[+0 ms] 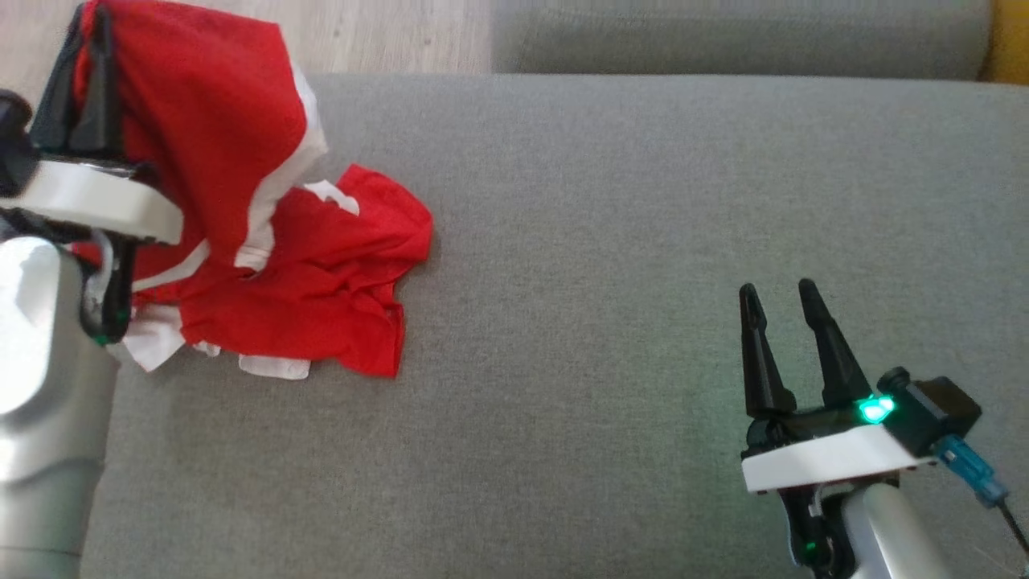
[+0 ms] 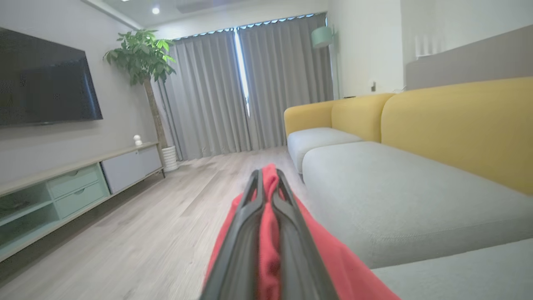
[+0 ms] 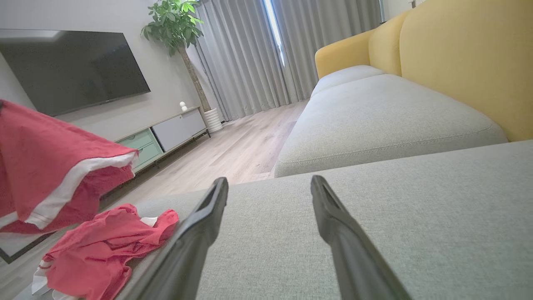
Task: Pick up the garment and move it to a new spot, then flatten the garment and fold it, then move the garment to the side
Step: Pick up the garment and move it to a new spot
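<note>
- Garment [image 1: 305,273], red with white trim, half lifted at the grey cushion [image 1: 643,241]'s left end, rest crumpled on it.
- Left gripper [image 1: 90,20] pinching a raised fold.
- Right gripper [image 1: 778,293] spread wide, well apart.

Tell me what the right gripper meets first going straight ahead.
The open right gripper points across the grey fabric cushion; the way looks free to its far edge. Beyond, the neighbouring grey seat cushion seems first in line, depth unclear.

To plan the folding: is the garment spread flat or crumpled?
Crumpled: garment bunched on the cushion, one end lifted in the shut left gripper.
</note>
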`<state>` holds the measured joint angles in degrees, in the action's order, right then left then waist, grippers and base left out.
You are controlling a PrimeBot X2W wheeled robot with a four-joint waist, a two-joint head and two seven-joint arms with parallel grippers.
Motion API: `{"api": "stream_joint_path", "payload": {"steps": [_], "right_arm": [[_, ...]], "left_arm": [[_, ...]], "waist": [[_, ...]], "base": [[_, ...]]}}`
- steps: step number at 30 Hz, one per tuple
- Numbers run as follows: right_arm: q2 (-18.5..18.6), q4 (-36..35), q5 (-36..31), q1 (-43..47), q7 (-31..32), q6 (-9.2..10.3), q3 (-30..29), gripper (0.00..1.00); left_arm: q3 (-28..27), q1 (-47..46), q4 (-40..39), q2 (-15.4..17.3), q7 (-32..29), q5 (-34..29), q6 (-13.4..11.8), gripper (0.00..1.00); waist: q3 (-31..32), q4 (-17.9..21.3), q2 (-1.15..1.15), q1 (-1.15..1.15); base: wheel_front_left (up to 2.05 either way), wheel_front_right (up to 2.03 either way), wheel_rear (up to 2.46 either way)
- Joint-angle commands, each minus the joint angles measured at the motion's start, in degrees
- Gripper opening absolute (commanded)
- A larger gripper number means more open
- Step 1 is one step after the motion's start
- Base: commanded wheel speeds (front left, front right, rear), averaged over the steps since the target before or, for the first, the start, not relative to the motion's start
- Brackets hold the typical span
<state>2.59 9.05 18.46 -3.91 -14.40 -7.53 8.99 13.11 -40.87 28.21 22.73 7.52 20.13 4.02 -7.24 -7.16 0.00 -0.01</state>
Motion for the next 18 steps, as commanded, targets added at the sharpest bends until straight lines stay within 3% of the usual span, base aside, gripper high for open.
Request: {"api": "stream_joint_path", "payload": {"steps": [1,11,18], "right_arm": [[0.3,-1.5,0.5,-0.5,-0.6,0.04,1.6,1.00],[0.3,-2.4,2.1,-1.3,-0.6,0.04,1.7,1.00],[0.3,-3.7,3.4,-2.5,-0.6,0.04,1.7,1.00]], "left_arm": [[-1.4,-1.2,-4.0,1.8,-0.7,0.4,-0.5,0.00],[5.8,3.8,-18.7,-5.0,-9.4,0.8,-2.2,0.00],[11.9,4.6,-18.3,-12.1,-10.9,0.6,-3.0,0.00]], "waist": [[1.2,0.7,0.00,0.01],[1.5,7.3,0.00,0.01],[-0.3,14.3,0.00,0.01]], "base": [[0.00,0.00,0.00],[0.00,0.00,0.00],[0.00,0.00,0.00]]}}
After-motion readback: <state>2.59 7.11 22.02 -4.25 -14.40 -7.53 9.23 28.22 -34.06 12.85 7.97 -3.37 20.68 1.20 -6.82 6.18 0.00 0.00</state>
